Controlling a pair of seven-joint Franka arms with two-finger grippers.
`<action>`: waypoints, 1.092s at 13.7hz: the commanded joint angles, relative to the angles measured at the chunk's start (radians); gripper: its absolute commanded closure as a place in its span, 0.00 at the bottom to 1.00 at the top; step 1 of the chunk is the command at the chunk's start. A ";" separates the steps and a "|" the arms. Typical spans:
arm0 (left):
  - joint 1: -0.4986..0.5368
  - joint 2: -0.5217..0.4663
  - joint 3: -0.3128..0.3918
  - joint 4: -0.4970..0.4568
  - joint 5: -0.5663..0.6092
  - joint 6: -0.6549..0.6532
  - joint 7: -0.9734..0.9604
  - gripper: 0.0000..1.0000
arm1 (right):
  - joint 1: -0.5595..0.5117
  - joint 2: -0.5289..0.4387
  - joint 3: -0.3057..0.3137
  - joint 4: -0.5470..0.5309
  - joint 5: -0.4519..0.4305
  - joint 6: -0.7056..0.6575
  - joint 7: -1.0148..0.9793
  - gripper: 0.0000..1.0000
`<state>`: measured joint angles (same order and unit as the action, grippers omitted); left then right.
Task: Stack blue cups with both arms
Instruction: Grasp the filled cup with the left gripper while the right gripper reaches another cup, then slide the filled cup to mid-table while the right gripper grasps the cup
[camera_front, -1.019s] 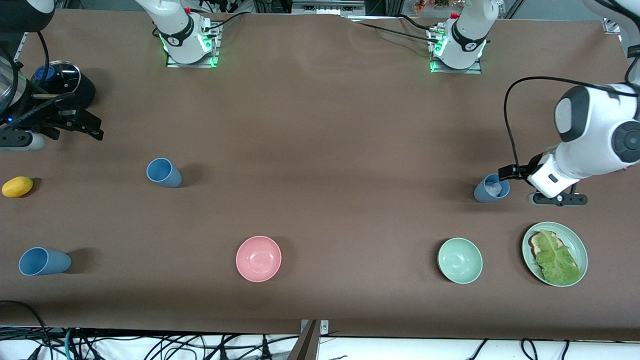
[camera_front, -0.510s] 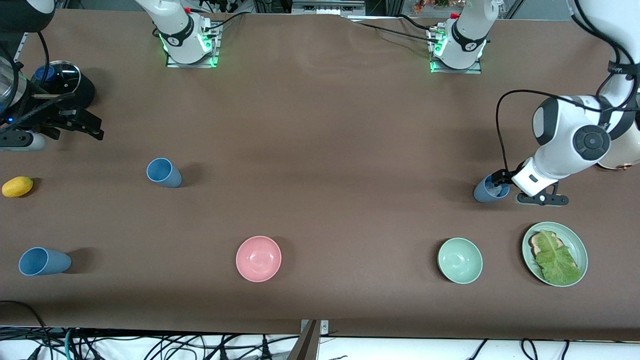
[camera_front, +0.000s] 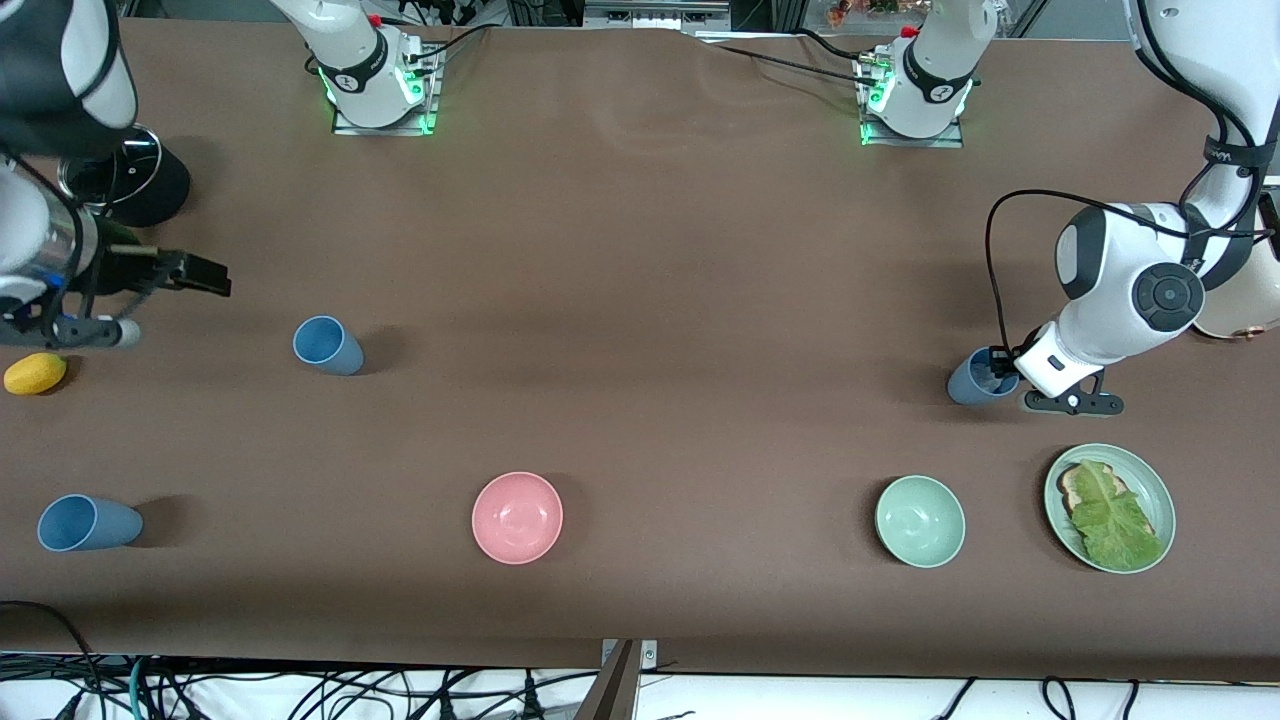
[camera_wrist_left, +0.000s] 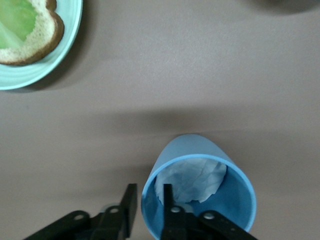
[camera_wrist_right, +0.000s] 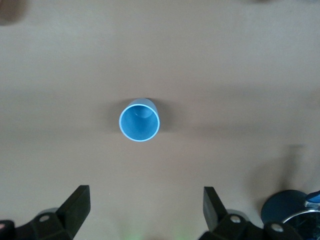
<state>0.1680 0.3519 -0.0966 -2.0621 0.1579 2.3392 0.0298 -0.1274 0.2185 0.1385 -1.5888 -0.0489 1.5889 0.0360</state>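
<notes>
Since the earlier frames, both arms have shifted: the left end effector (camera_front: 1000, 368) has closed in on the blue cup (camera_front: 978, 378) at the left arm's end of the bench (camera_front: 640, 250), and the right end effector (camera_front: 205, 280) has swung out toward the second blue cup (camera_front: 326, 345).

From the front view we count three blue cups: those two, plus a third (camera_front: 85, 523) nearer the camera at the right arm's end. A pink bowl (camera_front: 517, 517) and a green bowl (camera_front: 920, 521) both look empty; a green plate (camera_front: 1158, 490) carries bread with lettuce (camera_front: 1108, 515). A yellow fruit (camera_front: 35, 373) lies near the right arm.

From the left wrist view, the end effector (camera_wrist_left: 146, 205) straddles the cup's (camera_wrist_left: 200, 195) wall, one finger (camera_wrist_left: 169, 200) inside and one outside, narrowly parted and not visibly clamped. Crumpled white paper (camera_wrist_left: 192, 179) sits in this cup. We judge that this filling would block any cup nested into it, and that a thin one-wall pinch may let the cup tip or slip when raised.

From the right wrist view, the end effector (camera_wrist_right: 145, 207) is wide open and empty, above an upright, empty cup (camera_wrist_right: 139, 120). It is not centred over the cup, so we think a straight descent could miss it or knock it over.
</notes>
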 joint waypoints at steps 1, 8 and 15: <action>0.005 -0.025 -0.055 0.037 -0.015 -0.052 0.004 1.00 | -0.012 0.004 0.009 -0.081 -0.022 0.093 -0.010 0.00; -0.060 0.013 -0.293 0.191 -0.139 -0.196 -0.394 1.00 | -0.012 0.010 -0.005 -0.394 -0.045 0.523 -0.018 0.00; -0.263 0.157 -0.298 0.307 -0.141 -0.182 -0.781 1.00 | -0.012 0.065 -0.030 -0.542 -0.045 0.770 -0.038 0.00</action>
<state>-0.0758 0.4460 -0.4005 -1.8303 0.0336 2.1686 -0.7032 -0.1321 0.2820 0.1039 -2.1078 -0.0826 2.3238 0.0140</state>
